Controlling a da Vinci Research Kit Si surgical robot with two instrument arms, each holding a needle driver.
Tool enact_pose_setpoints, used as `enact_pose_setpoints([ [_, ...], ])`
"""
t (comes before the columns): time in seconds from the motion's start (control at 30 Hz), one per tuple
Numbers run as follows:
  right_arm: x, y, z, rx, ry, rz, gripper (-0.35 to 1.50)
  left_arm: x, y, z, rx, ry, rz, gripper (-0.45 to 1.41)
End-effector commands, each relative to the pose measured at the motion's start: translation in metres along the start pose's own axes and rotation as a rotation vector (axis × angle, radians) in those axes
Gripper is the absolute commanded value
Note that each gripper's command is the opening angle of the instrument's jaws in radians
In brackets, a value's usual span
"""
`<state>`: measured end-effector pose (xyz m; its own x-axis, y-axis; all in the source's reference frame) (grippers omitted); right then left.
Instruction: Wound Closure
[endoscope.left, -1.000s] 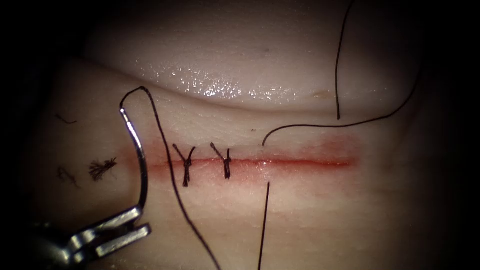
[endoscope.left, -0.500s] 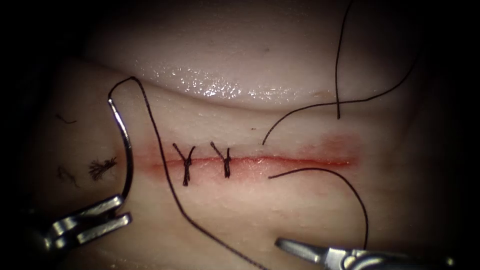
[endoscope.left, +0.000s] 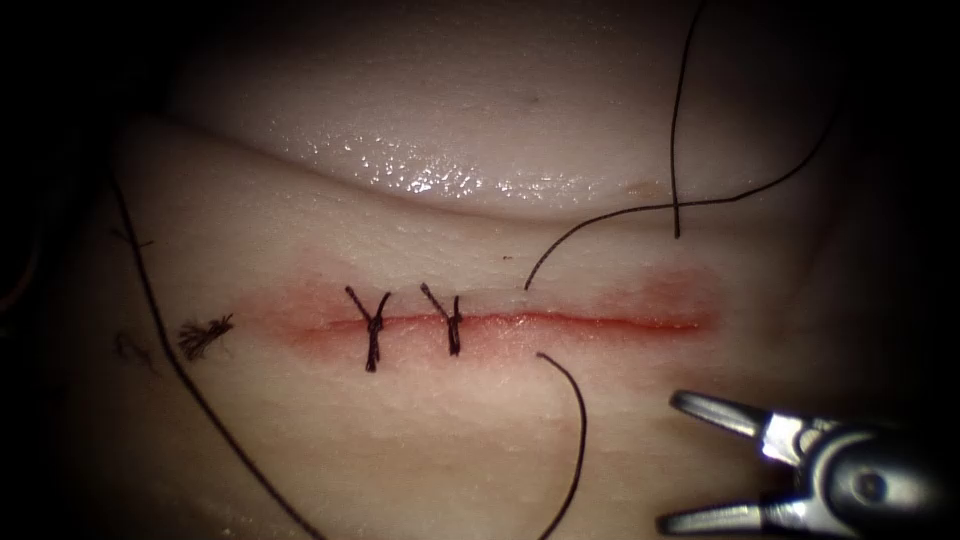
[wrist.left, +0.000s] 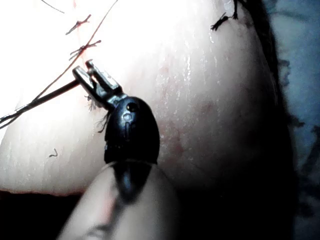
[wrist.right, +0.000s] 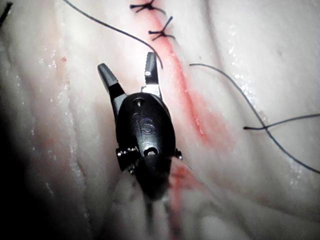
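The cut (endoscope.left: 600, 322) runs across the tissue (endoscope.left: 480, 440) as a red line, with two tied stitches (endoscope.left: 372, 330) toward its left end. Thread (endoscope.left: 600, 215) enters the tissue just above the cut and comes out below it as a curved strand (endoscope.left: 578, 430). Below the cut's right end, my right tool (endoscope.left: 668, 462) holds nothing, its jaws wide apart; it shows again as the right tool (wrist.right: 127, 62) near the stitches. My left tool (wrist.left: 82, 69) is shut on the needle (wrist.left: 50, 95), which is clear of the tissue. A long thread (endoscope.left: 170, 350) trails down the left side.
A frayed cut end of thread (endoscope.left: 205, 336) lies on the tissue left of the cut. Red fluid (endoscope.left: 680, 295) stains the tissue around the cut's right end. A glossy fold of tissue (endoscope.left: 440, 175) rises behind the wound.
My left tool carried the needle off to the left, drawing the thread after it. My right tool came in from the lower right and its jaws opened.
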<state>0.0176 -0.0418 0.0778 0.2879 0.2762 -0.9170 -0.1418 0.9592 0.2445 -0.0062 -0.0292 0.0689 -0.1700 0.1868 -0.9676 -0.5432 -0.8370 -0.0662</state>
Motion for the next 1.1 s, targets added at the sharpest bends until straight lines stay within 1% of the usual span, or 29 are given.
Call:
enact_pose_setpoints([
  [0.03, -0.0003, 0.0000, 0.0009, -0.002, 0.002, -0.005, 1.46, -0.0006, 0.0007, 0.0003, -0.001, 0.001, -0.002, -0.45],
  [0.1, -0.0007, 0.0007, 0.0014, -0.015, -0.006, -0.008, 1.48, -0.0003, 0.0002, -0.0006, 0.025, -0.010, 0.002, -0.45],
  [0.23, -0.0033, 0.0017, 0.0035, -0.044, -0.021, -0.022, 1.46, 0.0000, 0.0008, 0.0001, 0.024, -0.002, 0.011, -0.45],
  [0.3, -0.0067, 0.0023, 0.0061, -0.035, -0.047, -0.048, 1.40, 0.0000, 0.0020, 0.0017, -0.002, 0.004, 0.018, -0.45],
  [0.43, -0.0096, 0.0030, 0.0081, -0.035, -0.080, -0.073, 1.38, 0.0000, 0.0028, 0.0028, -0.017, 0.008, 0.021, -0.45],
  [0.47, -0.0111, 0.0034, 0.0088, -0.038, -0.085, -0.084, 1.35, 0.0000, 0.0030, 0.0030, -0.021, 0.010, 0.022, -0.45],
  [0.5, -0.0111, 0.0034, 0.0088, -0.038, -0.085, -0.084, 1.35, 0.0000, 0.0030, 0.0030, -0.021, 0.010, 0.022, -0.45],
  [0.53, -0.0121, 0.0035, 0.0096, -0.031, -0.083, -0.086, 1.31, -0.0001, 0.0030, 0.0030, -0.021, 0.010, 0.023, -0.45],
  [0.57, -0.0127, 0.0036, 0.0101, -0.028, -0.082, -0.086, 1.28, -0.0001, 0.0030, 0.0030, -0.021, 0.011, 0.023, -0.45],
  [0.6, -0.0133, 0.0035, 0.0107, -0.020, -0.077, -0.079, 1.20, -0.0002, 0.0032, 0.0030, -0.022, 0.009, 0.025, -0.45],
  [0.63, -0.0134, 0.0035, 0.0110, -0.013, -0.071, -0.081, 1.09, -0.0003, 0.0033, 0.0030, -0.023, 0.007, 0.027, -0.45],
  [0.67, -0.0134, 0.0035, 0.0110, -0.013, -0.071, -0.081, 1.09, -0.0003, 0.0033, 0.0030, -0.023, 0.007, 0.027, -0.45],
  [0.73, -0.0134, 0.0033, 0.0116, -0.005, -0.063, -0.082, 0.96, -0.0005, 0.0038, 0.0032, -0.032, 0.004, 0.032, -0.45],
  [0.77, -0.0134, 0.0033, 0.0116, -0.005, -0.063, -0.082, 0.96, -0.0005, 0.0038, 0.0032, -0.032, 0.004, 0.032, -0.45],
  [0.83, -0.0131, 0.0030, 0.0119, 0.004, -0.056, -0.081, 0.74, -0.0007, 0.0042, 0.0033, -0.037, 0.001, 0.042, -0.45],
  [0.87, -0.0130, 0.0028, 0.0119, 0.014, -0.053, -0.081, 0.49, -0.0008, 0.0042, 0.0034, -0.036, 0.001, 0.043, -0.45],
  [0.9, -0.0129, 0.0027, 0.0119, 0.025, -0.053, -0.081, 0.14, -0.0009, 0.0043, 0.0035, -0.037, 0.003, 0.044, -0.45],
  [0.93, -0.0129, 0.0026, 0.0118, 0.035, -0.054, -0.082, -0.35, -0.0010, 0.0044, 0.0036, -0.038, 0.002, 0.045, -0.45],
  [1.0, -0.0127, 0.0023, 0.0114, 0.063, -0.057, -0.086, -0.35, -0.0012, 0.0047, 0.0039, -0.045, 0.000, 0.043, -0.45],
  [1.1, -0.0120, 0.0019, 0.0108, 0.069, -0.052, -0.082, -0.35, -0.0017, 0.0051, 0.0046, -0.053, -0.010, 0.047, -0.45],
])
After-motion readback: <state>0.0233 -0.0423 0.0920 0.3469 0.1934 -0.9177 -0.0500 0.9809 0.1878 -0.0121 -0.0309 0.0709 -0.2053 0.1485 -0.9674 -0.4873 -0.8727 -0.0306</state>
